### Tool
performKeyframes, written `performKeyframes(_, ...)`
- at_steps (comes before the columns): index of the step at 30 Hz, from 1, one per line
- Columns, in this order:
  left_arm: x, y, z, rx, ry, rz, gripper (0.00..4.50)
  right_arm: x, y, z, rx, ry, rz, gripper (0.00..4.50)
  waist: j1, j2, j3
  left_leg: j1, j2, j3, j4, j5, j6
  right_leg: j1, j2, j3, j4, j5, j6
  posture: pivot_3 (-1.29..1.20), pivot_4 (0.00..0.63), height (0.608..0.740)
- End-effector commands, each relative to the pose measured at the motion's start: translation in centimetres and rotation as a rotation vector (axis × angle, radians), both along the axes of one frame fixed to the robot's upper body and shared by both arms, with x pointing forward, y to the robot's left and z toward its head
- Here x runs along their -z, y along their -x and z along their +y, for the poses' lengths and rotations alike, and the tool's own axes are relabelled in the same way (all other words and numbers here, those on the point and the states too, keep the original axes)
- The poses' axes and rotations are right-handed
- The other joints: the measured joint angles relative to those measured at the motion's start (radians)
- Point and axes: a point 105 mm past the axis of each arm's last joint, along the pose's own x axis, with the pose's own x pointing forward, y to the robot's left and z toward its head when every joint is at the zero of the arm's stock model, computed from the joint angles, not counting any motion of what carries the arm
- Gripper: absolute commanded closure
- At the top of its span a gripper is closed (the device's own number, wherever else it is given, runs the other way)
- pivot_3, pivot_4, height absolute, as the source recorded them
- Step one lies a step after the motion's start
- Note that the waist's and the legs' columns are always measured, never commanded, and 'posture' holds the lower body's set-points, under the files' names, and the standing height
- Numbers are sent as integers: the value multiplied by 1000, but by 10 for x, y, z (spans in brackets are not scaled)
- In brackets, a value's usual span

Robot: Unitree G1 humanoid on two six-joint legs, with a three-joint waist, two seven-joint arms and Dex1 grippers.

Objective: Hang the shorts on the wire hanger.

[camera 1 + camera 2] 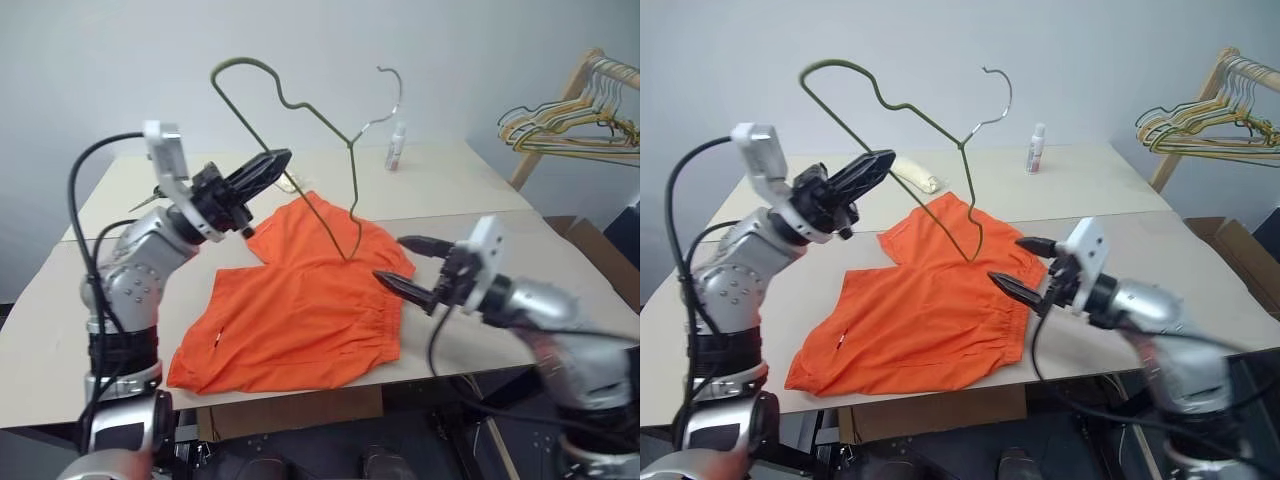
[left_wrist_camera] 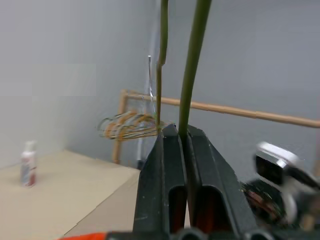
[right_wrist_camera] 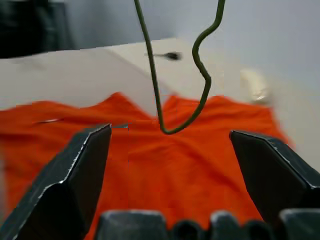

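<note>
The bright orange shorts (image 1: 300,310) lie flat on the beige table (image 1: 470,180), waistband toward the front right. My left gripper (image 1: 280,160) is shut on the wire hanger (image 1: 354,195) and holds it tilted in the air, hook up. The hanger's low corner (image 1: 968,258) hangs just over the shorts' right part. In the left wrist view the thin wire (image 2: 192,65) rises from between the closed fingers (image 2: 165,170). Beside the waistband at the shorts' right edge, my right gripper (image 1: 390,260) stands open and empty, its fingers (image 3: 80,170) pointing towards the hanger's corner (image 3: 170,132).
A small white bottle (image 1: 396,148) stands at the back of the table, and a rolled cream cloth (image 1: 918,175) lies behind the shorts. A wooden rack with bunched coloured hangers (image 1: 570,125) stands at the far right, with a cardboard box (image 1: 600,250) below it.
</note>
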Motion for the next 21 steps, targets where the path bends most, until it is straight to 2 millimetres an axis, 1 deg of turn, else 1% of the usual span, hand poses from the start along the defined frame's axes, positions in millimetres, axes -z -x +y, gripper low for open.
performKeyframes(1,-21,21,11,179,77,-90,4500,-4,3,-4,-136,-59,245,46,2,0,0,0,1,0,0,0,0,0,1,-1,0,0,-1,58,0,740)
performKeyframes(3,-23,26,13,241,89,-107,4500,-6,5,-4,-210,-101,319,46,5,-1,0,0,2,0,0,0,0,1,2,-2,-1,0,-1,58,0,740)
performKeyframes(5,-22,30,14,287,92,-118,4500,-9,7,-1,-282,-138,357,46,7,-1,0,-1,2,0,0,0,0,0,2,-1,-1,0,-1,55,0,740)
performKeyframes(6,-20,30,12,291,91,-116,4500,-6,7,2,-301,-124,362,46,8,-1,0,-2,2,0,0,0,1,0,2,-1,-1,0,-1,54,0,740)
performKeyframes(9,-16,26,8,276,84,-113,4500,0,3,11,-320,-91,366,46,9,-1,0,-4,1,0,1,-1,1,-2,1,-1,-3,1,1,50,0,740)
performKeyframes(11,-13,23,3,269,80,-104,4500,-3,-5,21,-314,-111,356,46,9,-1,0,-6,1,0,1,-1,1,-2,0,-2,-3,1,1,48,0,740)
performKeyframes(13,-12,23,1,267,75,-105,4500,-5,-10,27,-308,-119,353,46,9,-1,0,-7,1,-1,2,-1,1,-4,0,-2,-4,2,1,48,0,740)
performKeyframes(17,-11,22,0,267,84,-100,4500,-9,-9,39,-343,-109,323,46,10,-1,0,-14,1,-1,2,0,0,-10,-1,-2,-3,2,1,45,0,740)
performKeyframes(19,-10,22,-1,267,83,-100,4500,-10,-8,42,-354,-107,323,46,10,-1,-1,-21,0,-1,4,1,-3,-20,-2,-1,1,3,1,47,0,740)
performKeyframes(20,-10,22,-2,265,82,-100,4500,-10,-8,43,-360,-107,323,46,10,-1,-1,-23,-1,-1,5,4,-6,-22,-2,-1,1,3,1,47,0,740)
performKeyframes(21,-10,22,-2,264,82,-100,4500,-9,-7,45,-364,-98,322,46,10,-1,-1,-24,0,-1,5,4,-7,-22,-2,-1,1,3,1,47,0,740)
